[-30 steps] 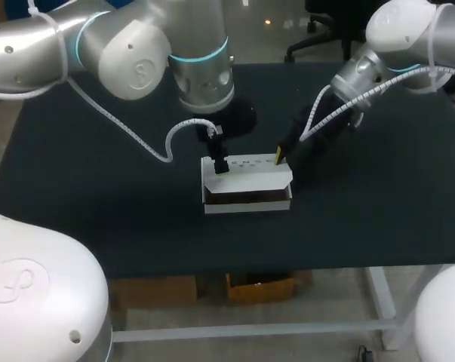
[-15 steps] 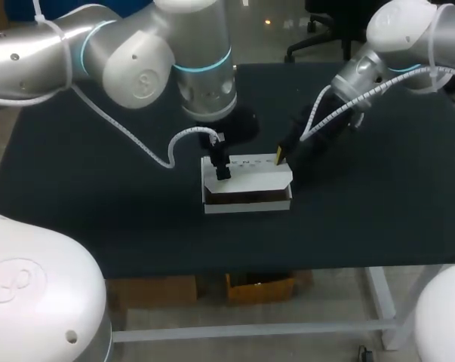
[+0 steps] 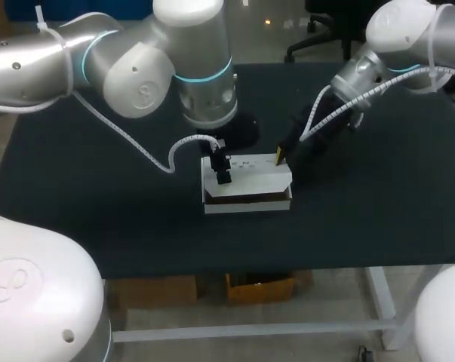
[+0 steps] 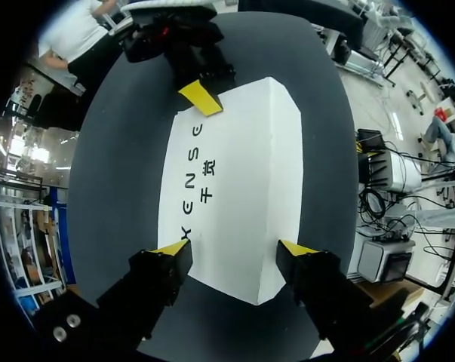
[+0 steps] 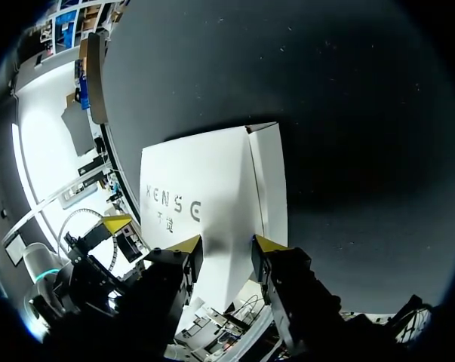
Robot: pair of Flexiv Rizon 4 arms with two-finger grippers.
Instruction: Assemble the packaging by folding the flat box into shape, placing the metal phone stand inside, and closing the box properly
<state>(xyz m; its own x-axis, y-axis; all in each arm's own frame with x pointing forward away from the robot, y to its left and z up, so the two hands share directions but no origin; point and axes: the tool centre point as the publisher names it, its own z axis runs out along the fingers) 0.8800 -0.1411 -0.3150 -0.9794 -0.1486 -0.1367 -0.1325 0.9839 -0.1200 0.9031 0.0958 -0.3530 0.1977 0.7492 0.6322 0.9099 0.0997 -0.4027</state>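
Now L gripper (image 4: 235, 250) has sunk onto box lid (image 3: 253, 177), fingers wide, empty; R gripper (image 5: 225, 245) unmoved, fingers slightly apart, empty. Closing looks nearly done.

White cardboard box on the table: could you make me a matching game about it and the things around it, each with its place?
Things:
1. white cardboard box
2. left gripper
3. right gripper
4. black table

Places:
A. at the box's right rear corner
B. in the middle of the table
C. over the box's left end
D. underneath everything else

Pairs: 1-B, 2-C, 3-A, 4-D
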